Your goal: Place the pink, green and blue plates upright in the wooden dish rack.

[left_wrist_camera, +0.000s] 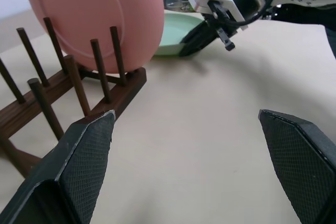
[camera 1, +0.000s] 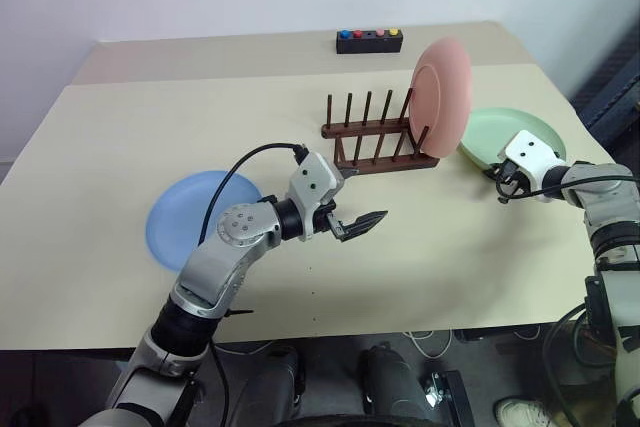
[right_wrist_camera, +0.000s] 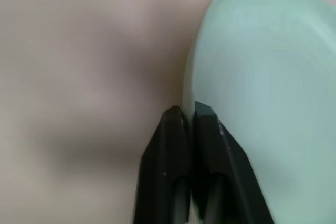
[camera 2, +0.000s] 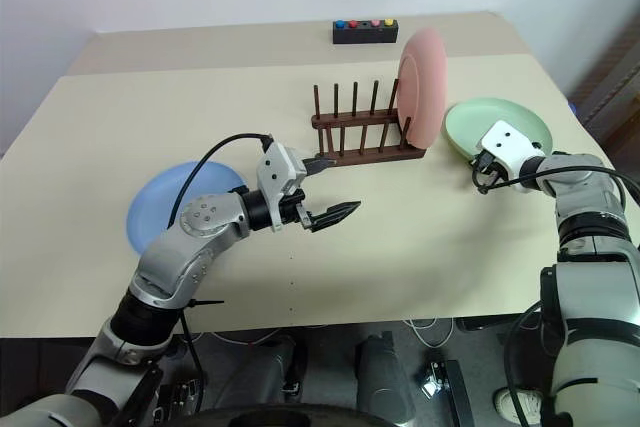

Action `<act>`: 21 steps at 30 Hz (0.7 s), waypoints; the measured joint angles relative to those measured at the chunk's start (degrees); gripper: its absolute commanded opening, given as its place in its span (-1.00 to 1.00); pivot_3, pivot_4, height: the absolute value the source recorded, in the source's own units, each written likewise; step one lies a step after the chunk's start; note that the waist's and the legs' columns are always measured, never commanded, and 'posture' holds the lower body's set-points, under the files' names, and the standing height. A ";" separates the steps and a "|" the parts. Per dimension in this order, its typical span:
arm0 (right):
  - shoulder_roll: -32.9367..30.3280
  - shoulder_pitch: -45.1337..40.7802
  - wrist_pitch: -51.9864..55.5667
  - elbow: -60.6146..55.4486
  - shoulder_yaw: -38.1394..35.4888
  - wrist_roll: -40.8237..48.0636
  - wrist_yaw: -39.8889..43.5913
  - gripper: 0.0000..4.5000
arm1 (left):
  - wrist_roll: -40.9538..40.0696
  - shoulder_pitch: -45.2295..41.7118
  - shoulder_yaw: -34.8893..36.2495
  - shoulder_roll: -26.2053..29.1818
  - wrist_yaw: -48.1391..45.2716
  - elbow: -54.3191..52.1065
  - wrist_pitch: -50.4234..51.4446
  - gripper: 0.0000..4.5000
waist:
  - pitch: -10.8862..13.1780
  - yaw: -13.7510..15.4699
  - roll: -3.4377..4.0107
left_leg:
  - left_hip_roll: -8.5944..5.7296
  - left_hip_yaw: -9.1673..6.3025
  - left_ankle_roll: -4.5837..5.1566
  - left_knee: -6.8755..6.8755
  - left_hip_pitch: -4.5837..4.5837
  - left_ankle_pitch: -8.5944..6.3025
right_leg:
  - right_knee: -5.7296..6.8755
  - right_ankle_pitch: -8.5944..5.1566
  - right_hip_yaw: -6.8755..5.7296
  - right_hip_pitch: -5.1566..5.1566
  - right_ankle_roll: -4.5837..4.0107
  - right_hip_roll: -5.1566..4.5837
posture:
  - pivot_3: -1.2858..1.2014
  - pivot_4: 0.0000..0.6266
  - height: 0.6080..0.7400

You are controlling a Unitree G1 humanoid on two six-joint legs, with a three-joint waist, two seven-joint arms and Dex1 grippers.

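The pink plate [camera 1: 440, 97] stands upright in the right end of the wooden dish rack [camera 1: 370, 137]. To its right the green plate [camera 1: 495, 132] lies on the table, and my right gripper [camera 1: 503, 183] is shut on its near rim [right_wrist_camera: 191, 85]. The blue plate [camera 1: 195, 217] lies flat at the left, partly behind my left arm. My left gripper [camera 1: 365, 195] is open and holds nothing. It hovers level in front of the rack [left_wrist_camera: 105, 93], pointing toward the right.
A black box with coloured buttons [camera 1: 369, 41] sits at the back of the beige table [camera 1: 440, 267]. The rack's pegs left of the pink plate hold nothing. Table edges run close on the right and front.
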 measured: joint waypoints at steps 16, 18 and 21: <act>3.20 -14.84 20.26 -6.39 -30.27 32.88 1.45 -0.97 | -2.77 -0.10 5.36 -0.93 -1.86 1.23 -2.46 1.00 | 0.02 -0.16 0.02 | 0.05 0.02 0.14 -0.06 -0.01 -0.08 | -0.01 0.00 -0.01 -0.03 0.00 0.03 | 0.03 -0.52 1.00; 4.36 -15.18 26.23 -12.79 -32.22 38.41 5.30 -0.97 | -4.09 -0.18 7.18 -0.62 -2.89 1.47 -3.21 1.00 | 0.02 -0.06 0.02 | 0.06 -0.04 0.16 -0.06 -0.03 -0.09 | -0.01 0.00 -0.03 -0.03 0.00 0.03 | 0.03 -0.52 1.00; 7.05 -14.93 38.44 -25.59 -34.44 48.23 7.65 -0.97 | -7.75 0.32 11.71 1.38 -5.13 1.35 -4.05 1.00 | 0.01 0.01 0.02 | 0.06 -0.06 0.21 -0.06 -0.06 -0.12 | 0.00 0.00 -0.03 -0.07 0.00 -0.03 | 0.03 -0.52 1.00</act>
